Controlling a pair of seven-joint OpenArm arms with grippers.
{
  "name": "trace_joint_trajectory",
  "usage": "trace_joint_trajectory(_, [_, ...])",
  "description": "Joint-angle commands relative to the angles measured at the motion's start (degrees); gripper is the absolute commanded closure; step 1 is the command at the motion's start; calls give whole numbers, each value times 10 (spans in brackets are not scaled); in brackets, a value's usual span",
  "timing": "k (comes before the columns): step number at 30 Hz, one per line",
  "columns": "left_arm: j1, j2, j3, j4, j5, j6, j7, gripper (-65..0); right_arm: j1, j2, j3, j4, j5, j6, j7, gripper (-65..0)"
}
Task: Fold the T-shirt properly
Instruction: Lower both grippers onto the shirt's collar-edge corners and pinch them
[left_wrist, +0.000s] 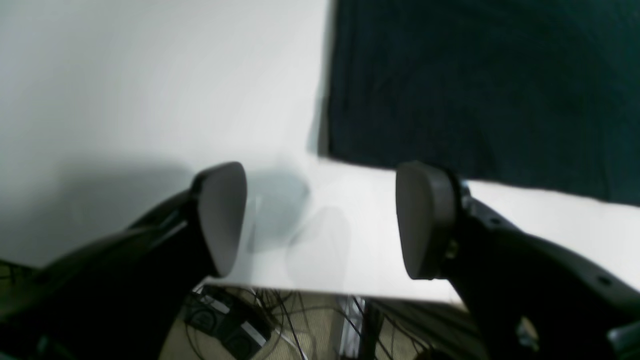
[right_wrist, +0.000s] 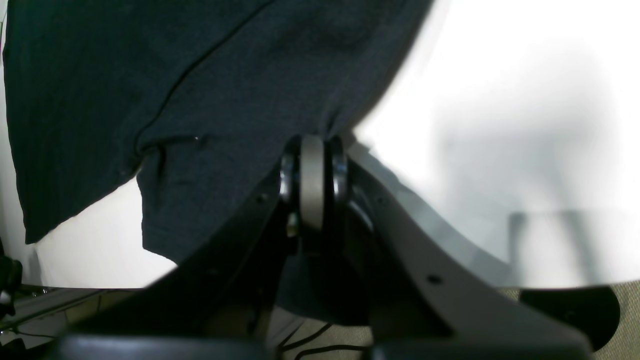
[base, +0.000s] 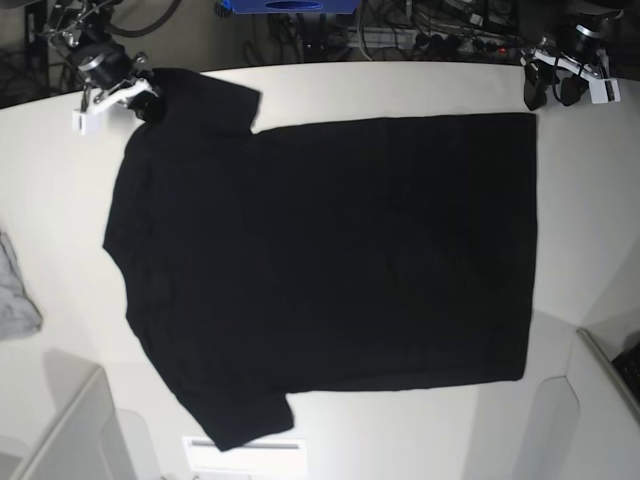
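Note:
The black T-shirt (base: 330, 270) lies spread flat on the white table (base: 400, 440), plain side up, with its sleeves to the left in the base view. My right gripper (base: 143, 102) is at the far left sleeve and is shut on the sleeve's cloth. The right wrist view shows its pads (right_wrist: 312, 180) pinched together with the T-shirt (right_wrist: 200, 100) bunched at them. My left gripper (base: 548, 92) is open and empty at the far right, just off the shirt's hem corner. In the left wrist view the left gripper (left_wrist: 322, 220) hovers over bare table beside the T-shirt (left_wrist: 480, 90).
A small grey cloth (base: 14, 290) lies at the table's left edge. Pale panels stand at the near left (base: 70, 430) and near right (base: 600, 400) corners. Cables (left_wrist: 280, 325) lie on the floor beyond the table edge.

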Motion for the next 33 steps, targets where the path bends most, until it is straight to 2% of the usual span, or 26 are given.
trace_joint_trajectory(1, [-1, -7, -5, 0, -10, -6, -11, -441, -4, 1, -1, 0, -22, -9, -20, 0])
trace_joint_trajectory(8, [-39, -7, -3, -53, -10, -6, -10, -441, -4, 1, -1, 0, -22, -9, -20, 0])
trace_joint_trajectory(17, [-69, -8, 56, -96, -10, -6, -10, -441, -4, 1, -1, 0, -22, -9, -20, 0])
trace_joint_trajectory(25, [-89, -7, 57, -131, -10, -6, -10, -441, -6, 1, -1, 0, -22, -9, -20, 0])
trace_joint_trajectory(30, [-116, 1, 56, -135, -11, -6, 52, -441, -7, 1, -1, 0, -22, -9, -20, 0])
trace_joint_trajectory(33, [-124, 1, 55, -145, -11, -6, 67, -439, -7, 1, -1, 0, -22, -9, -20, 0])
